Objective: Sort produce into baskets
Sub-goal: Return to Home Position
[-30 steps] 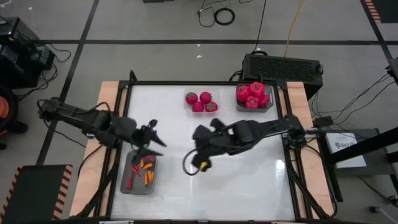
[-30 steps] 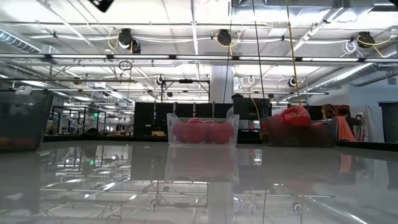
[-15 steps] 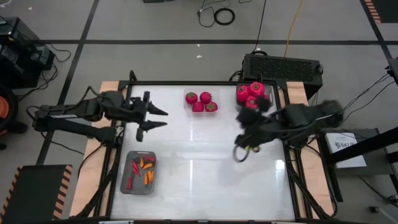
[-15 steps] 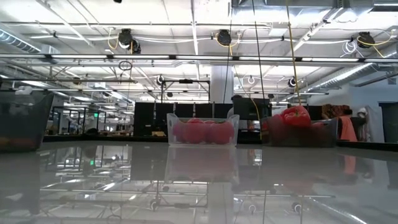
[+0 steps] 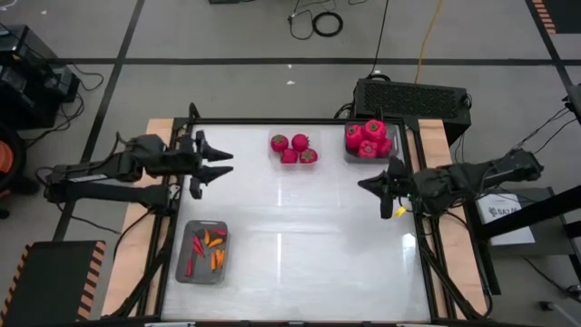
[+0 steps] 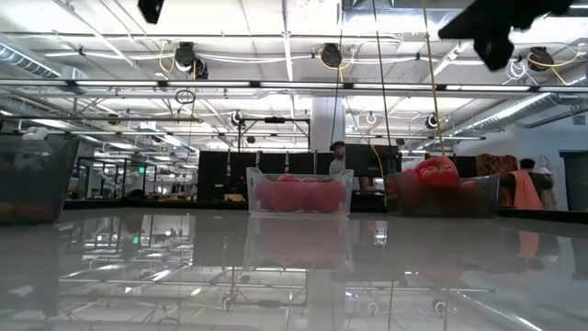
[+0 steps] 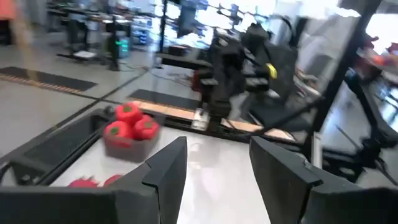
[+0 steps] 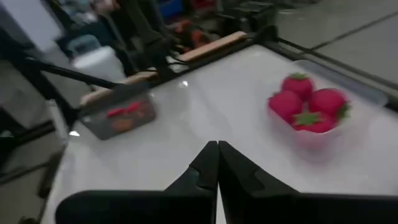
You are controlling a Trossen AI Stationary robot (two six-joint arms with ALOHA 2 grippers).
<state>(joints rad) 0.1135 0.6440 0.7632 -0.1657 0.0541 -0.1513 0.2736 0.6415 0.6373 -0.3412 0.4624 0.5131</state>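
Homing is the step in hand, so there's nothing to grab, just a clean retreat.

High view: left arm sits over the desk's left edge and right arm over its right edge, well apart. Chilies lie in the grey bin at the near left. Tomatoes bunch at the far middle, and red bell peppers are heaped in the grey basket at the far right corner, near the right jaws. I see nothing loose on the desk, so sorting looks done to me.

Low view: the middle tomatoes turn out to sit in a clear tray. Only dark bits of the arms show at the very top, well above both trays, so I'd say height is fine.

Left wrist view: left jaws are wide and empty.

Right wrist view: right jaws are pressed together, holding nothing.

My plan is to pull each arm straight back, the right one away from that heaped basket, slowly, with no swinging across the desk.
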